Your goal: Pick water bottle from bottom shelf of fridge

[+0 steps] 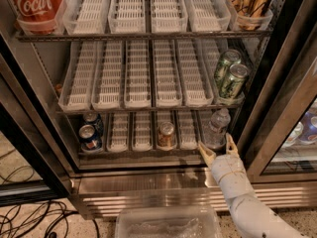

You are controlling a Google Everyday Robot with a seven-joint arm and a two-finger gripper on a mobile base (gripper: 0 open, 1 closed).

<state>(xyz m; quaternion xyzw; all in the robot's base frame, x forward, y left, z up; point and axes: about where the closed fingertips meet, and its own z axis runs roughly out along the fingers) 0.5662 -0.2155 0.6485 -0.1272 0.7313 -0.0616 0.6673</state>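
Small clear ribbed plastic water bottle (217, 128) sits at the white slotted bottom shelf's (142, 133) right end, my white gripper (219, 150) just in front there, fingers spread; an off-centre push could topple it.

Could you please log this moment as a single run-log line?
phase: pre-grasp | claw: open, at front of bottom shelf | water bottle: upright, right lane, not gripped

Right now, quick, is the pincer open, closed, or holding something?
The pincer is open, holding nothing, spread just in front of the water bottle at the bottom shelf.
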